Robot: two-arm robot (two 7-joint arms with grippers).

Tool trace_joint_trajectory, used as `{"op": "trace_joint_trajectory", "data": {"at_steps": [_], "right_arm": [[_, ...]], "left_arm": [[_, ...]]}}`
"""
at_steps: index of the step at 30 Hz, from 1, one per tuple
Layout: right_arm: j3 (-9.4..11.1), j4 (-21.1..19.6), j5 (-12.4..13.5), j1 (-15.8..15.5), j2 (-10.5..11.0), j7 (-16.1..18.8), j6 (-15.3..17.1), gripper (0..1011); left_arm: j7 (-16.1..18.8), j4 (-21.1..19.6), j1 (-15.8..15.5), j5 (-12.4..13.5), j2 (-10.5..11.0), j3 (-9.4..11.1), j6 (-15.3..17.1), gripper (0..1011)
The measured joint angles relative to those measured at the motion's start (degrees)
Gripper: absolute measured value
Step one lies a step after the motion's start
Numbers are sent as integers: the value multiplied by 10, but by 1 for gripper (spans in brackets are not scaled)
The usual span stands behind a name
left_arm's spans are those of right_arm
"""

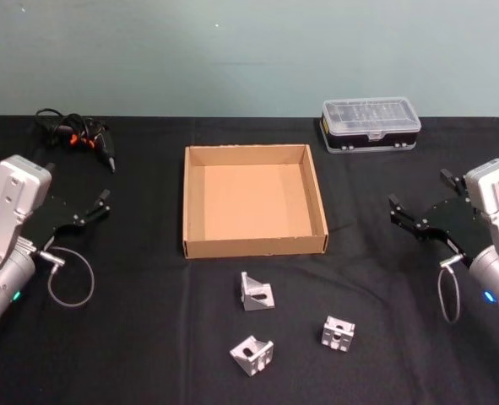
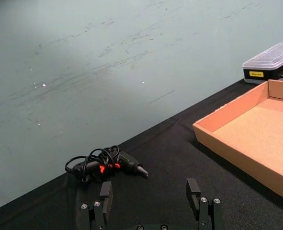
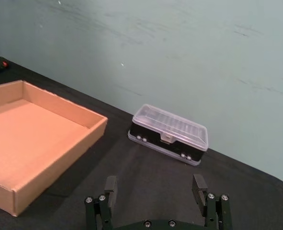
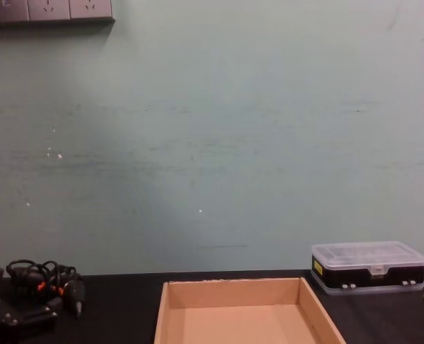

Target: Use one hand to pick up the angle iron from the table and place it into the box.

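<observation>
Three silver angle irons lie on the black table (image 1: 148, 329) in front of the box: one nearest it (image 1: 258, 292), one at the front (image 1: 252, 354), one to the right (image 1: 338, 332). The tan cardboard box (image 1: 253, 247) is empty and stands at the table's middle; its walls also show in the wrist views (image 2: 237, 143) (image 3: 60, 108) and the chest view (image 4: 229, 289). My left gripper (image 1: 78, 182) (image 2: 150, 191) hovers open at the left, well away from the irons. At the right, my right gripper (image 1: 418, 190) (image 3: 154, 184) is open too, holding nothing.
A clear-lidded black organiser case (image 1: 371, 124) (image 3: 169, 134) (image 4: 367, 266) stands behind the box at the right. A black hot glue gun with orange bits (image 1: 73, 133) (image 2: 105, 163) (image 4: 43, 278) lies at the back left. A teal wall rises behind the table.
</observation>
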Motion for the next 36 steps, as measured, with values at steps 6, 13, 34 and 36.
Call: {"op": "trace_joint_trajectory", "data": {"at_steps": [6,13,34,36], "right_arm": [[14,-36,12,-15,13,22,17,1003],[38,-103,35,-44,45,56,44,1003],[73,-262,173,-73,132,270,199,1003],[62,-262,177,-68,134,286,211,1002]], "left_arm": [[0,0,0,0,0,0,0,1011],[0,0,0,0,0,0,0,1011],[0,0,0,0,0,0,0,1011],[0,0,0,0,0,0,0,1011]]}}
